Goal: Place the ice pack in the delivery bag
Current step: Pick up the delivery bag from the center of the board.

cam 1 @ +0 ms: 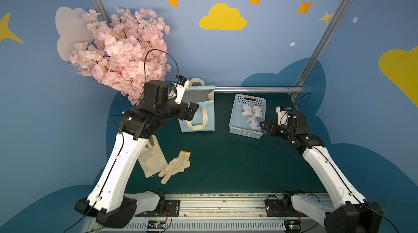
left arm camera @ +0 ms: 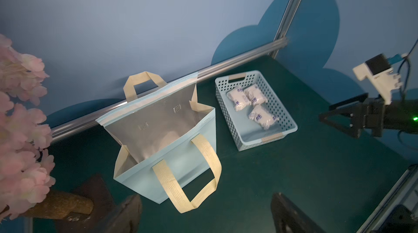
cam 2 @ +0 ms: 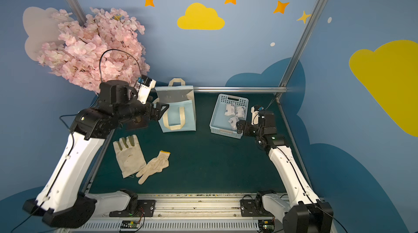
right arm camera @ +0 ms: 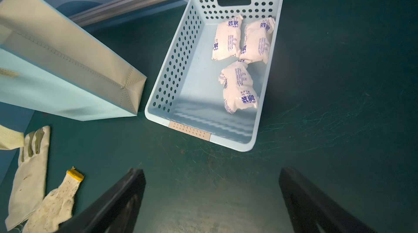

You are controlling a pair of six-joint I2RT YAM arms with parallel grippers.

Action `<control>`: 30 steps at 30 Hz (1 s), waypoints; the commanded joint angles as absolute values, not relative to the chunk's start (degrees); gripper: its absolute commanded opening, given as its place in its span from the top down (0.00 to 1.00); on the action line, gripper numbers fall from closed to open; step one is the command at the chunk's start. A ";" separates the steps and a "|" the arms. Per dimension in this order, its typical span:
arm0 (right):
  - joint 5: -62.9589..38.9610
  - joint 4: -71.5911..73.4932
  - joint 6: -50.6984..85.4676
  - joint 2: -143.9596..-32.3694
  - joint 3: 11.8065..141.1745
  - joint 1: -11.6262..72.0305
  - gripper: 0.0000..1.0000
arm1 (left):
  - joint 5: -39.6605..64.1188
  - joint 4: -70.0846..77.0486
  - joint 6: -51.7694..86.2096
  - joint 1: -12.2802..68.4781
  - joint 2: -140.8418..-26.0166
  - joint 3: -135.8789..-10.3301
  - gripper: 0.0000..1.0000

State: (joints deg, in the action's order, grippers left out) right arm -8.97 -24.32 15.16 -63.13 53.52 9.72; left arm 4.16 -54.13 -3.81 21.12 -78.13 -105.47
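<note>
1. Three white plastic ice packs [right arm camera: 238, 87] with blue print lie inside a light blue perforated plastic basket [right arm camera: 178, 62], toward its right wall. Two sit side by side and touching at the far end, and the third is just nearer.
2. The basket rests on the dark green tabletop [cam 1: 226, 164], a short gap to the right of the delivery bag [left arm camera: 172, 168].
3. The delivery bag is a light blue fabric tote with cream strap handles. It stands upright with its mouth open, showing the silver foil lining. The near handle hangs down over the front panel and the far handle stands up.
4. The right end effector [right arm camera: 211, 170] hovers by the basket's near right corner, its jaws spread wide with nothing between them.
5. The left end effector [left arm camera: 206, 198] hangs by the bag's left front edge, jaws wide apart and empty. It seems clear of the fabric, though the top views leave this uncertain.
6. A white canvas glove [cam 2: 130, 157] and a knitted cream glove with a yellow cuff [cam 2: 155, 166] lie overlapping near the left arm. A pink artificial blossom tree [cam 1: 122, 50] stands at the far left.
</note>
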 commanded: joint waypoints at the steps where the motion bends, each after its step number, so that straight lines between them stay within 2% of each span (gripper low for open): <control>1: -8.45 -24.60 16.08 -62.78 55.62 10.50 0.01 | 3.61 -63.46 -10.18 21.27 -86.52 -115.46 0.07; 6: -6.34 -24.24 16.72 -61.49 54.37 10.86 0.02 | 3.16 -76.26 -14.51 19.93 -107.89 -142.40 0.07; 7: -5.74 -24.43 16.95 -61.09 54.08 10.90 0.02 | 3.16 -75.53 -15.02 19.39 -109.63 -143.85 0.07; 12: -4.03 -24.99 18.04 -59.71 53.35 11.07 0.02 | 7.79 -72.95 -15.98 15.67 -116.93 -149.83 0.07; 16: -3.26 -25.50 18.32 -58.89 52.91 11.16 0.02 | 7.71 -71.50 -16.82 13.83 -121.12 -152.73 0.06; 22: -2.11 -26.18 17.65 -59.26 53.54 11.17 0.02 | 7.32 -67.87 -19.64 13.16 -125.34 -154.33 0.00; 30: -1.74 -26.14 17.35 -60.77 54.20 11.25 0.01 | 10.76 -65.05 -21.15 12.98 -129.55 -155.40 0.00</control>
State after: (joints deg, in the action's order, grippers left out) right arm -2.50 -24.86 17.74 -60.18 53.41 10.98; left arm 8.29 -66.43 -19.77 13.06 -128.51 -154.47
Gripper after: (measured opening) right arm 0.986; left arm 0.998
